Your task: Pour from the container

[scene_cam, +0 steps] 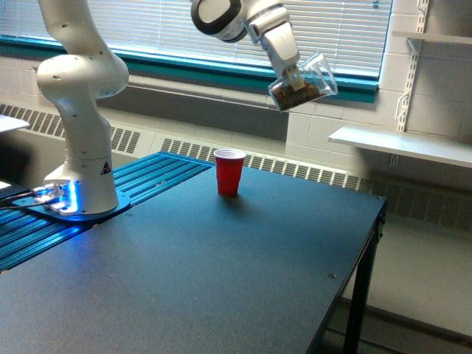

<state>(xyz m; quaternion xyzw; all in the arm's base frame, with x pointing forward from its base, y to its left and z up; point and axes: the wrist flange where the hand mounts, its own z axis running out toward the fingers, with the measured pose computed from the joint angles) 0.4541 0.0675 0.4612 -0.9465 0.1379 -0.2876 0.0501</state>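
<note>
Overhead, the fingers [296, 77] pinch the clear plastic tumbler [304, 81] by its wall, holding it high in the air and tilted, mouth pointing up toward the exterior view's right. Brown granular contents [293, 93] lie heaped in its lower end. Behind the fingers, the white Panda arm [81, 96] rises from its base on the blue ribbed surface [140, 184]. Below, and well apart, an open red plastic cup [229, 172] stands upright on the dark tabletop [221, 280], toward the exterior view's left of the tumbler. Judged from this layout, a clean pour calls for bringing the tumbler's mouth above the red cup, lowering it, then tipping slowly so the grains fall inside the rim.
</note>
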